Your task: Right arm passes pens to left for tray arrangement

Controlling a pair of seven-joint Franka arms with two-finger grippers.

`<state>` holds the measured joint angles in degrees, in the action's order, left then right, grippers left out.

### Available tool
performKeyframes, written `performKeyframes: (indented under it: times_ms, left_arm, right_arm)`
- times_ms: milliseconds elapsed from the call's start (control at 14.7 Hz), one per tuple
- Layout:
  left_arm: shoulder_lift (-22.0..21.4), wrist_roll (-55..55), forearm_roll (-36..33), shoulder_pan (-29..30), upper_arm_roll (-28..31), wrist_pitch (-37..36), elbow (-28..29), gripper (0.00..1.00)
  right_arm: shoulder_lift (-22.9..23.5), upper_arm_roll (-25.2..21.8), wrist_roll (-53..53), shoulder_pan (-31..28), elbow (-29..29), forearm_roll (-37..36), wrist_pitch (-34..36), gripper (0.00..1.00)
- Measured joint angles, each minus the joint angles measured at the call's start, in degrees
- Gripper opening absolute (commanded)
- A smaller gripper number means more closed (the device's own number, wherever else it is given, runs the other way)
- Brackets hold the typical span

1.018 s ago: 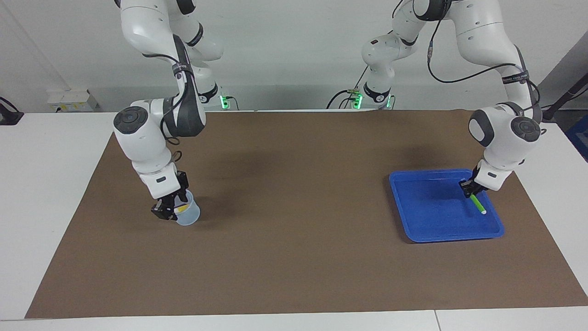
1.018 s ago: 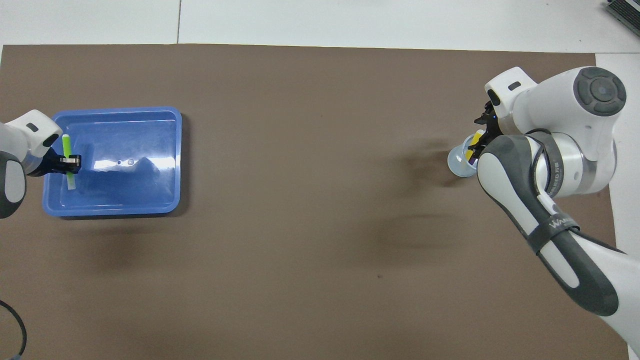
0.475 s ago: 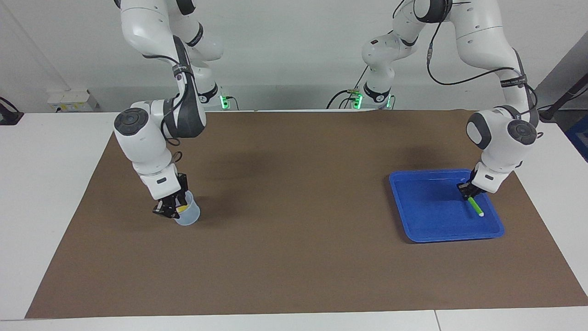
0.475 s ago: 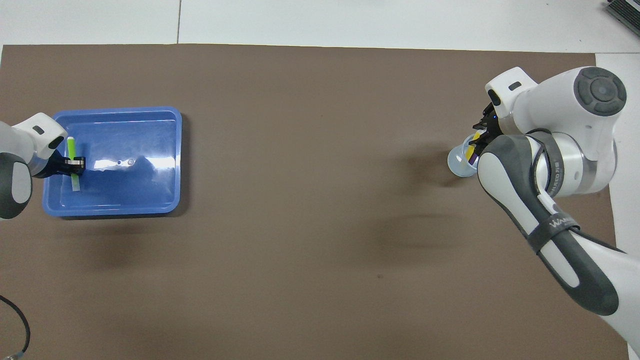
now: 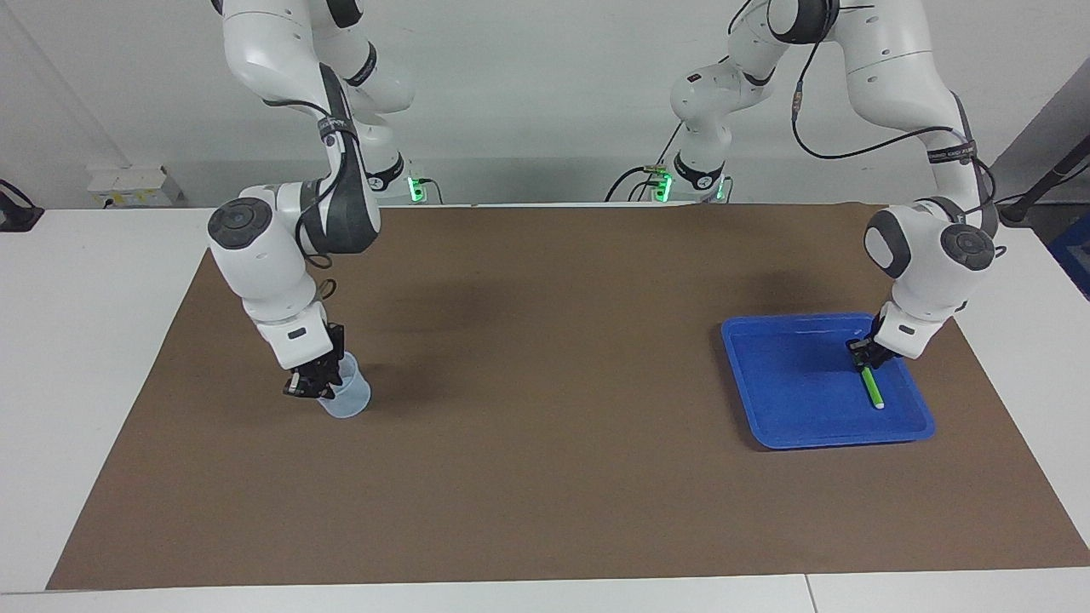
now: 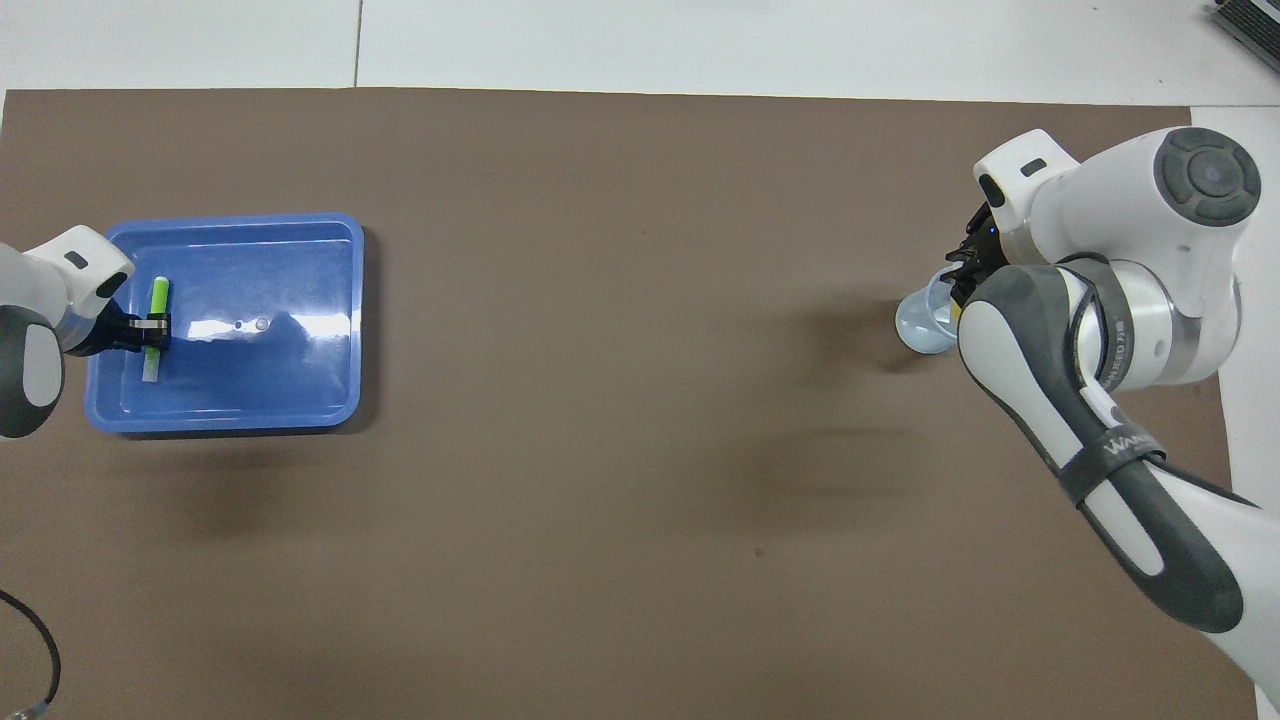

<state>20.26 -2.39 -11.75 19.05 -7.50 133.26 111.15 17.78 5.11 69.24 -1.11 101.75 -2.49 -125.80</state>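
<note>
Placement is the step in hand at the left arm's end of the surface, as I judge it; the green pen (image 5: 872,388) lies on the floor of the tray (image 5: 766,383), along the tray's side that faces that end, with its white tip toward the edge of the surface farthest from the robots. The left pincer (image 5: 862,358) is low over the pen's middle, right at it; whether it grips the pen or has let go I cannot tell. The tray itself sits on the brown mat (image 5: 545,477), close to the mat's edge at the left arm's end.

At the right arm's end of the surface the right pincer (image 5: 311,387) is dipped into the small translucent cup (image 5: 351,402), drawn narrow and closing; what it pinches, if anything, is hidden by the cup wall and the arm, so the yellow and purple pens cannot be placed with certainty, though I take them to be in that cup.

By my reading one pen of three is in the tray and a second pick is under way. The next move calls for the left pincer to rise clear without dragging the green pen; the right should lift straight up so the light cup does not tip, then carry its pen toward the middle of the surface for the handover.
</note>
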Motion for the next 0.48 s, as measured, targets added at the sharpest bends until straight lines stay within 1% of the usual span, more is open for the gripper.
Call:
performKeyframes:
  times_ms: [136, 271, 407, 475]
  left_arm:
    - [0.0, 0.0, 0.0, 0.0, 0.0, 0.0, 0.0, 0.42]
    - [0.0, 0.0, 0.0, 0.0, 0.0, 0.0, 0.0, 0.47]
    - [0.0, 0.0, 0.0, 0.0, 0.0, 0.1, 0.0, 0.57]
    - [0.0, 0.0, 0.0, 0.0, 0.0, 0.1, 0.0, 0.67]
  right_arm:
    - [0.0, 0.1, -0.2, 0.0, 0.0, 0.0, 0.2, 0.14]
    - [0.0, 0.1, -0.4, 0.0, -0.1, 0.0, 0.3, 0.13]
    - [0.0, 0.1, -1.3, 0.0, -0.5, 0.0, 1.4, 0.13]
    - [0.0, 0.0, -2.0, 0.0, -1.2, 0.0, 2.9, 0.13]
